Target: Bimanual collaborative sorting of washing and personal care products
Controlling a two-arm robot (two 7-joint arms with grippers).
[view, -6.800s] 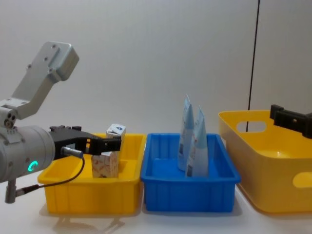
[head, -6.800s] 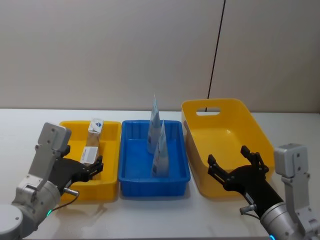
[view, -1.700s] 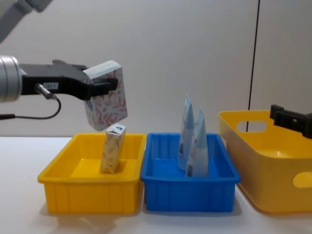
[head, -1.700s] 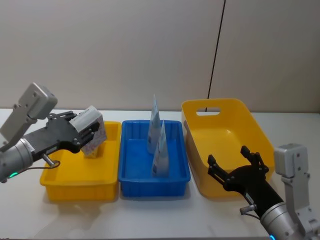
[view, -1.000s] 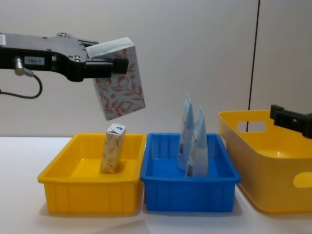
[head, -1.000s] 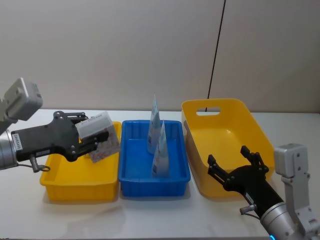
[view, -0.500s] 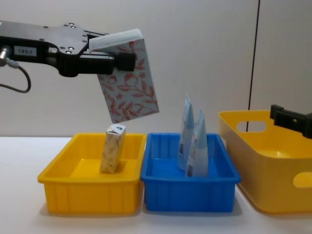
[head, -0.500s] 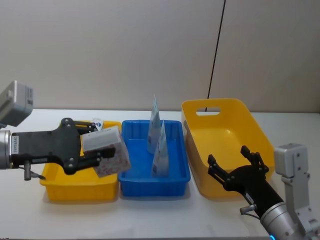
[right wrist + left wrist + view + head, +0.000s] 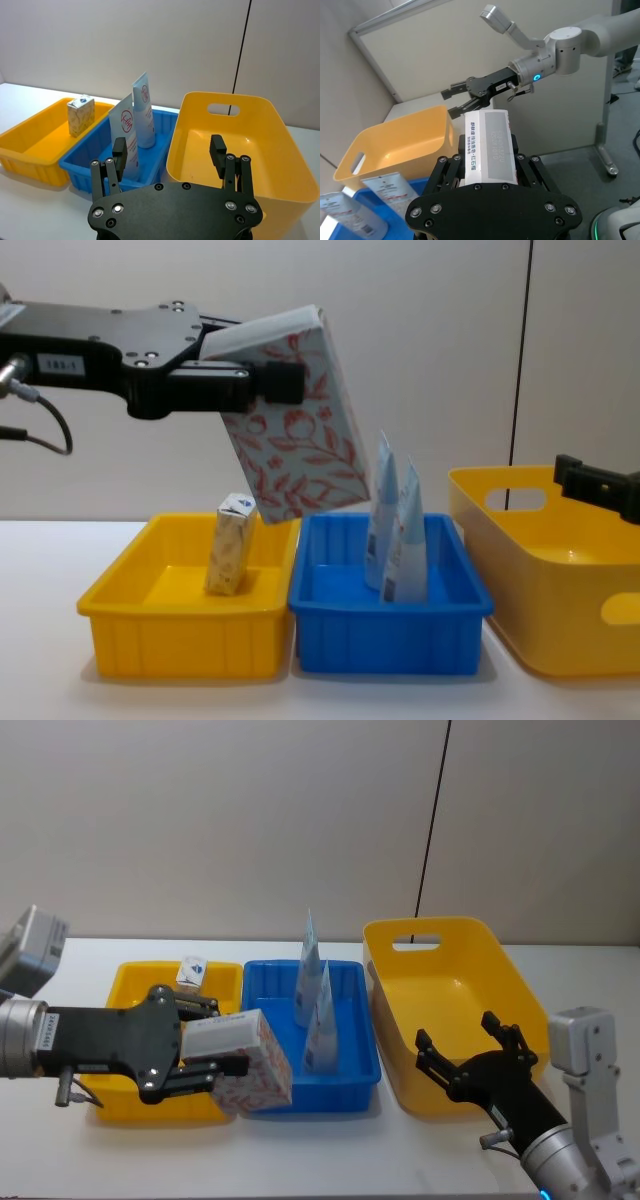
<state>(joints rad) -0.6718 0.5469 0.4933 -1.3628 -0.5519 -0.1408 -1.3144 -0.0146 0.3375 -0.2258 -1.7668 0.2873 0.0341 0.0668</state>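
The left pincer [image 9: 214, 1038] reaches in from the robot's left, above the white surface [image 9: 330, 1150], with its black fingers clamped on the two broad faces of a white cardboard box with red-orange leaf print [image 9: 300, 420]. The box hangs tilted in the air, clear of every container, and its lower end swings out to the right of the pincer. Below this pincer and to its left sits a shallow yellow tray [image 9: 180, 650]. A small carton with a blue mark on its top [image 9: 230, 555] stands in it, leaning a little, toward the far side. Seen from the chest, the lower edge of the held box hangs over the seam where this tray meets the blue tray [image 9: 390, 640] on the pincer's right. From the head, the box covers the near corners of both trays. In the blue tray, beyond and to the right of the left pincer, two pale-blue-and-white squeeze tubes [image 9: 308, 970] [image 9: 322, 1030] stand upright on their caps, one just behind the other, with their flat tops up. Further right is a deep yellow basket with a handle slot [image 9: 430, 923], which touches or nearly touches the blue tray. The right pincer [image 9: 460, 1045] is low at the basket's near edge, and its jaws are spread wide apart with nothing between them.
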